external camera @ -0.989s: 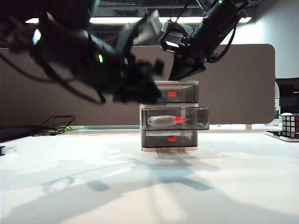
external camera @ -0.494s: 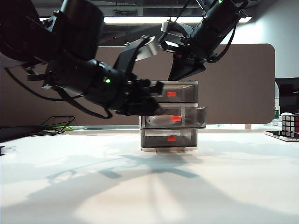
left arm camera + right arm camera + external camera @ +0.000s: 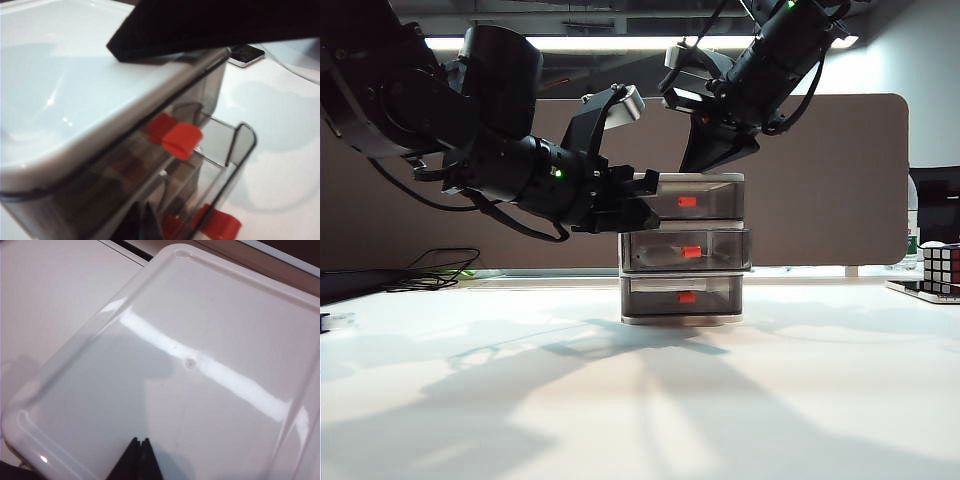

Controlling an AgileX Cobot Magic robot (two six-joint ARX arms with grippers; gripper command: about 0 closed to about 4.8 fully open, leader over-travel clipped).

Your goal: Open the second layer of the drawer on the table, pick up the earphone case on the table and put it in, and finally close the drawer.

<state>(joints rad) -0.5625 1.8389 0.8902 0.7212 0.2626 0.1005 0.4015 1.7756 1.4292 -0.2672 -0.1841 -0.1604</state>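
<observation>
I judge the step in hand to be the closing push: my left end effector (image 3: 645, 205), its fingers nearly closed, sits at the left front of the drawer (image 3: 682, 248), level with the join between the top tier and the second layer (image 3: 686, 251), which from the front looks nearly flush but not quite home. To finish well I would press square on that drawer's front near its red-orange tab (image 3: 691, 251), straight along its runners, slowly, so the light unit does not skid back over the tabletop (image 3: 640, 400). My right end effector (image 3: 718, 150), fingers pressed together, rests with its tips down on the unit's white lid (image 3: 190, 360), which should hold the frame steady against the push; I would leave it planted there. The earphone case I cannot pick out now; the middle tier is too dark to say whether it lies inside. The exterior view gives the whole stack, all three tabs and both arms, plus a puzzle cube (image 3: 942, 267) well off to the right. The left wrist view shows what that one hides: the second layer (image 3: 235, 150) juts a little beyond the tier above. The right wrist view shows only the glossy lid and my closed tips.
</observation>
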